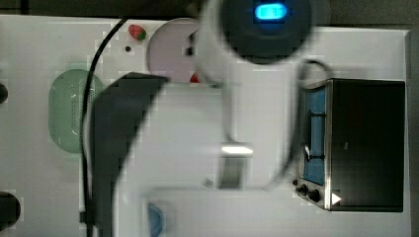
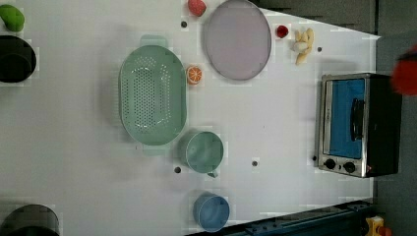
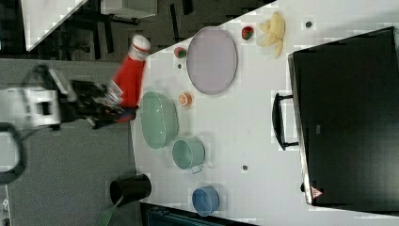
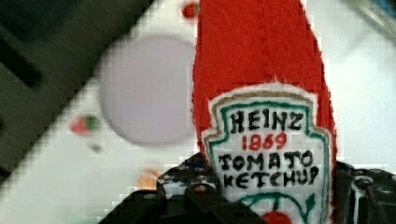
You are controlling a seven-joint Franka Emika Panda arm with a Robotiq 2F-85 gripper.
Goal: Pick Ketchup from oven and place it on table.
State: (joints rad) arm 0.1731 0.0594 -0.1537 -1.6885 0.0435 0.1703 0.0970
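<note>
The ketchup (image 3: 130, 75) is held aloft in the claw (image 3: 110, 106), clear of the oven (image 2: 356, 125) and not yet on the table (image 2: 275, 123). The claw is closed on the bottle's lower body, with dark fingers (image 4: 187, 196) flanking the label in the wrist view. The bottle's long axis runs crosswise to the claw, white cap (image 3: 140, 44) at the far end. In the right view the bottle hangs over the table's edge, on the right view's left, just beside the green colander (image 3: 159, 120) and near the lilac plate (image 3: 211, 60). The coming move appears to be a carry over toward the oven, so the bottle probably stays on its side until release. The table is flat, white and hard; the bottle looks like soft stitched fabric, so it may tip if set down off its base. Free room is limited near the colander, the green cup (image 3: 188, 154), the orange slice (image 3: 185, 99) and the plate. The widest bare area lies between those items and the oven, whose door stands shut in the left view. A strawberry (image 3: 179, 52) sits near the plate's edge.
</note>
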